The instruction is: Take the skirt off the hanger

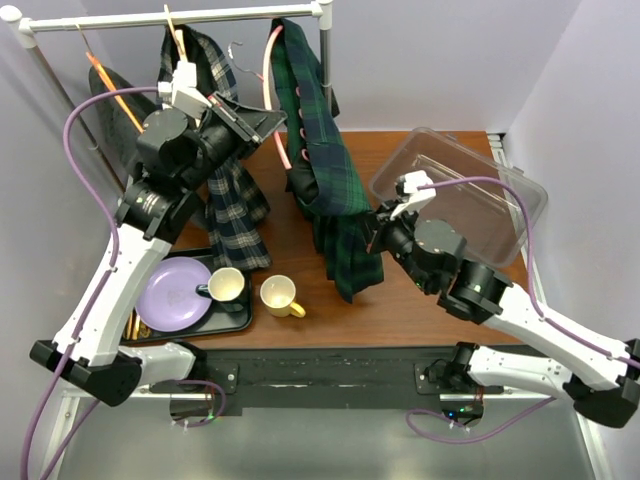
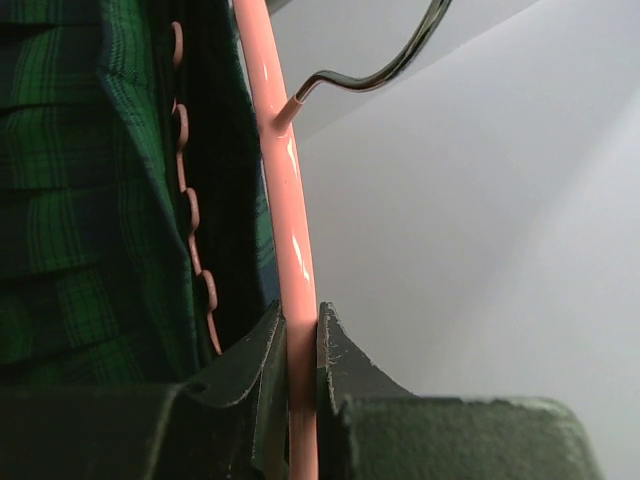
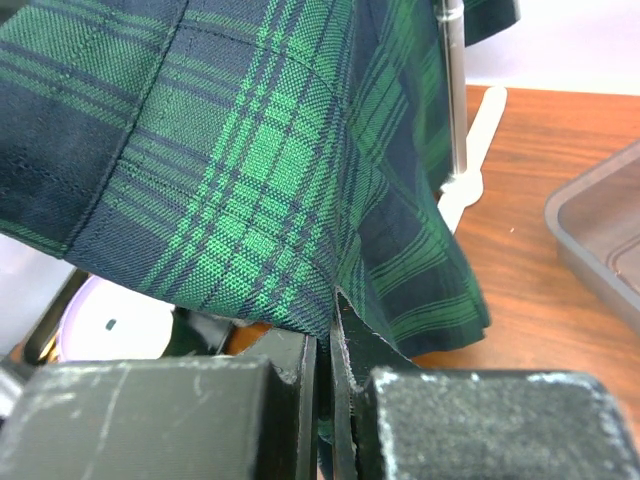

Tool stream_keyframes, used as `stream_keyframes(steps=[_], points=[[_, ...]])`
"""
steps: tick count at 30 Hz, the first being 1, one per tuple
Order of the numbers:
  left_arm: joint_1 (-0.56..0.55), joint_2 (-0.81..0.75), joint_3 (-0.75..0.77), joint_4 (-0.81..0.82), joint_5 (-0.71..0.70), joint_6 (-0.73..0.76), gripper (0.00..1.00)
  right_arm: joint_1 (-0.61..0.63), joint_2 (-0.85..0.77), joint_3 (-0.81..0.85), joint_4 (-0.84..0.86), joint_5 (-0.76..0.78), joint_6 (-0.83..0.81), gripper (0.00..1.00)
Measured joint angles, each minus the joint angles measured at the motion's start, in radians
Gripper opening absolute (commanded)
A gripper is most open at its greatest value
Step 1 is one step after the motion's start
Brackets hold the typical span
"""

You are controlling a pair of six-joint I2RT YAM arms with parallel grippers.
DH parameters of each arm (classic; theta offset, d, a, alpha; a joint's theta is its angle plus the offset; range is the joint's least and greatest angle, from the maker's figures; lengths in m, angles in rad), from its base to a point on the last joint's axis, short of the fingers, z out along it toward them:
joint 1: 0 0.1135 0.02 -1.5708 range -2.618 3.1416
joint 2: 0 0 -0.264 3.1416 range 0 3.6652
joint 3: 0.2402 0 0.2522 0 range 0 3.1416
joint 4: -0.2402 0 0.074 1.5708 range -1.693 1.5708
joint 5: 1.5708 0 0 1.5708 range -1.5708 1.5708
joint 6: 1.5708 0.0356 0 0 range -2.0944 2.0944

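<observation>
The far end of the wooden table is crossed by a white rail. Just below it, the green plaid skirt is carried on a pink hanger, its hem draped down to the tabletop between a grey plaid garment and a clear bin. The hanger's pink bar is clamped by the left gripper beside the waistband. A fold of the hem is pinched tight by the right gripper.
</observation>
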Motion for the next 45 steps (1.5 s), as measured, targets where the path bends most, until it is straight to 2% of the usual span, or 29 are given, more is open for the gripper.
stream_keyframes(steps=[13, 25, 34, 39, 45], points=[[-0.002, -0.077, 0.028, -0.18, 0.075, 0.018, 0.0, 0.005, -0.169, -0.066, -0.078, -0.011, 0.022, 0.0], [-0.002, -0.079, 0.129, -0.371, 0.13, 0.108, 0.0, 0.012, -0.194, -0.06, -0.149, 0.068, 0.032, 0.0], [0.0, -0.081, 0.285, -0.46, 0.192, 0.195, 0.0, 0.01, -0.248, 0.037, -0.266, 0.186, 0.033, 0.0], [0.015, -0.136, 0.287, -0.46, 0.256, 0.282, 0.0, -0.014, -0.283, 0.065, -0.343, 0.307, 0.017, 0.0], [0.019, -0.197, 0.243, -0.502, 0.345, 0.365, 0.0, -0.015, -0.244, 0.159, -0.342, 0.346, -0.023, 0.0]])
